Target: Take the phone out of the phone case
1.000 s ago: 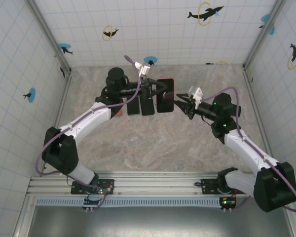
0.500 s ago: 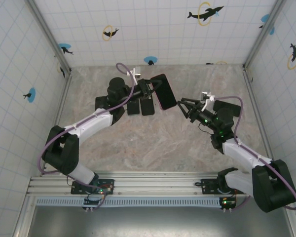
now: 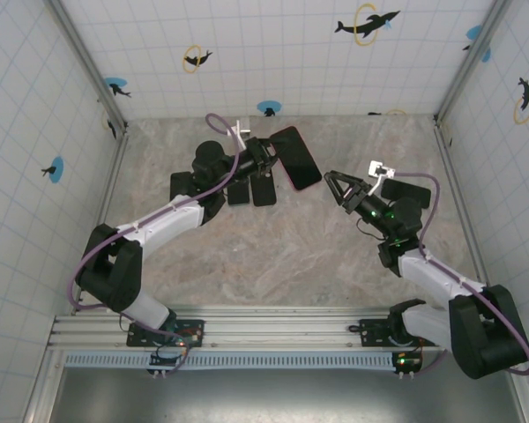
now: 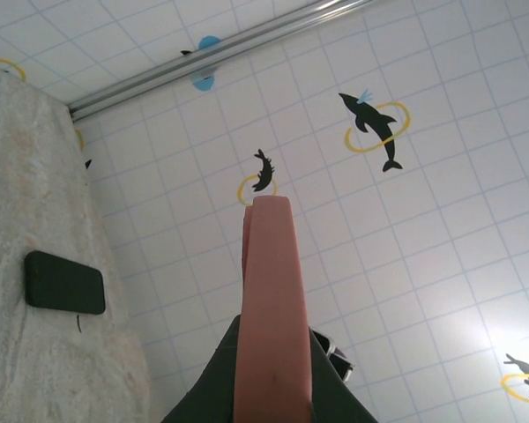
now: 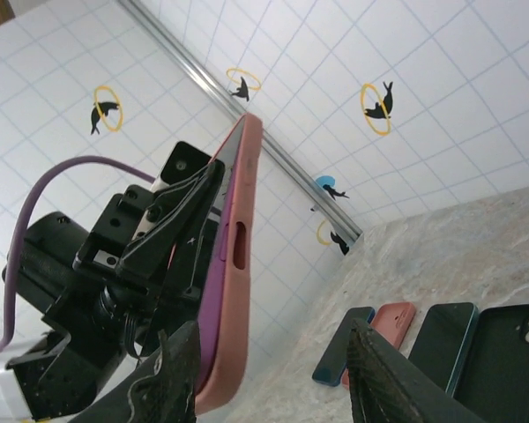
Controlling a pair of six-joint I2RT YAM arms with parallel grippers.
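Black fingers of the left gripper [image 3: 264, 164] are shut tight on the pink rubber phone case [image 5: 232, 291]. The dark flat phone [image 3: 293, 159] is inside it. Both are held up in the air, far and just right of the middle. The right gripper [image 3: 334, 190] is held open near its right side, not touching. Dark flat cases [image 3: 251, 190] are laid on the marble table [image 3: 273, 256] below.

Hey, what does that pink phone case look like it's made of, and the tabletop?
Pink phone case: probably soft silicone or rubber; matte, no glare, rounded edges, moulded side slot.
Tabletop: looks like stone-patterned laminate or printed sheet; mottled beige-grey veining, dull sheen. Real stone can't be ruled out.
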